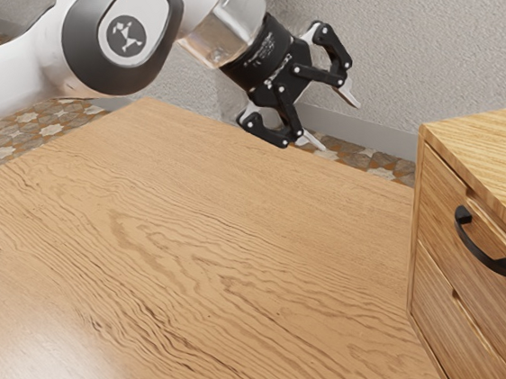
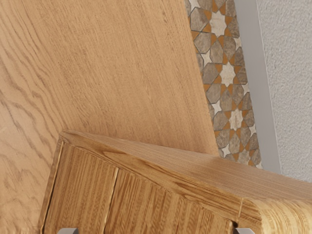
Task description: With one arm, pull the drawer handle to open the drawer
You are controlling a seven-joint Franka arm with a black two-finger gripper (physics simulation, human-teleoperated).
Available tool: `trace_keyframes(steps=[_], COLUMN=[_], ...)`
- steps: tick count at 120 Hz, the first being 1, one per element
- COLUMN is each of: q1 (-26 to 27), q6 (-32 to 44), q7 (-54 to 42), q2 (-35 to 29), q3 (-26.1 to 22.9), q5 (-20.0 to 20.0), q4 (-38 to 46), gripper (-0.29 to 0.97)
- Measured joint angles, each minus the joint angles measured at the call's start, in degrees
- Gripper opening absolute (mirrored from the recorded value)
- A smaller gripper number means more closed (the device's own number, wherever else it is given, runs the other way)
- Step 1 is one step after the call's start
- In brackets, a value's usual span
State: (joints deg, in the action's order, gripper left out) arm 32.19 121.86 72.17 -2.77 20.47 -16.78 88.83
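- Your gripper (image 1: pixel 333 121) hangs above the far side of the table (image 1: pixel 182 263), fingers spread apart, gripping nothing.
- The black drawer handle (image 1: pixel 485 243) sits on the upper drawer (image 1: pixel 447 196) of the cabinet (image 1: pixel 493 142), at the exterior view's right, well apart from your gripper.

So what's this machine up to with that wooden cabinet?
A robot arm is going for the top drawer of the wooden cabinet standing on the table. Its end effector hangs open in the air above the table, well apart from the cabinet. The drawer's black handle is untouched, so the pulling has not started yet.
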Motion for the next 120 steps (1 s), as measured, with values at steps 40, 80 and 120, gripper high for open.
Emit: trace_keyframes(steps=[40, 80, 120], q1=[6.0, 5.3, 10.9], q6=[0.1, 0.6, 1.4], q7=[0.0, 0.0, 0.0], q2=[0.5, 1.8, 5.7], q3=[0.2, 0.2, 0.0], q5=[0.0, 0.0, -0.1], q4=[1.9, 2.1, -0.8], gripper=[0.28, 0.24, 0.22])
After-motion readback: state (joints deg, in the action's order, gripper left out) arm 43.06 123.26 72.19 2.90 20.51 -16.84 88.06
